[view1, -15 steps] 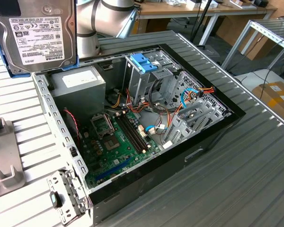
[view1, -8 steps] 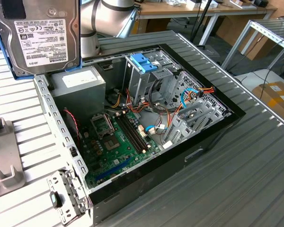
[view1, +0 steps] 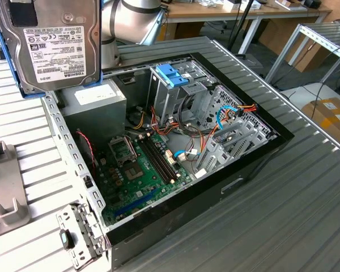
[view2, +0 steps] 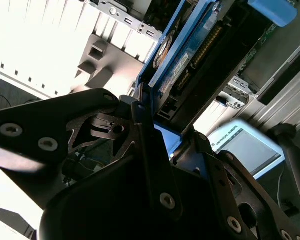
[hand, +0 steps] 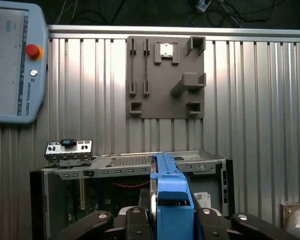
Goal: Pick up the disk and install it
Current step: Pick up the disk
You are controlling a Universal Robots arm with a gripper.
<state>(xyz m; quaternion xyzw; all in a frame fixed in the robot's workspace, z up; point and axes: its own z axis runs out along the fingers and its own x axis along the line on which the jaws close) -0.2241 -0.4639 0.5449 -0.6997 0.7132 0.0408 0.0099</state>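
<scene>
Holding the flat rectangular grey metal disk [view1: 54, 42], white-labelled and framed by bright blue plastic rails, up in the air at the upper left of the exterior view, label side turned toward the lens. Clamping the black metal gripper [hand: 171, 222] firmly on that disk [hand: 171, 192], with the fingers [hand: 135, 222] pressing against opposite sides of the blue-railed body, jaws closed down to its thickness and gripping nothing else. Pinching one end of the disk [view2: 190, 55] in the second wrist view too, the gripper [view2: 167, 132] sitting right at the rail. Hanging the disk clear of the open black rectangular computer case [view1: 255, 164], lying on its side across the centre of the exterior view on the ribbed grey metal table [view1: 294, 221]. Exposing inside that case a green circuit board [view1: 141, 175] toward the lower left, a big grey metal power-supply box [view1: 93, 105] just beneath the disk in the picture, and a tall bare-metal drive cage [view1: 164, 96] at the upper middle, topped by a bright blue plastic bracket [view1: 173, 73], with red, yellow and blue cables [view1: 226, 113] trailing toward the exterior view's right. Passing behind the disk at the top edge, a silver-grey tubular robot arm [view1: 130, 17]. Looking past the disk in the first wrist view onto the case [hand: 130, 161], a grey rectangular fixture plate [hand: 165, 75] with raised pegs resting on the table beyond, and a pale grey teach pendant [hand: 12, 70] with a round red button lying apart from that plate.
</scene>
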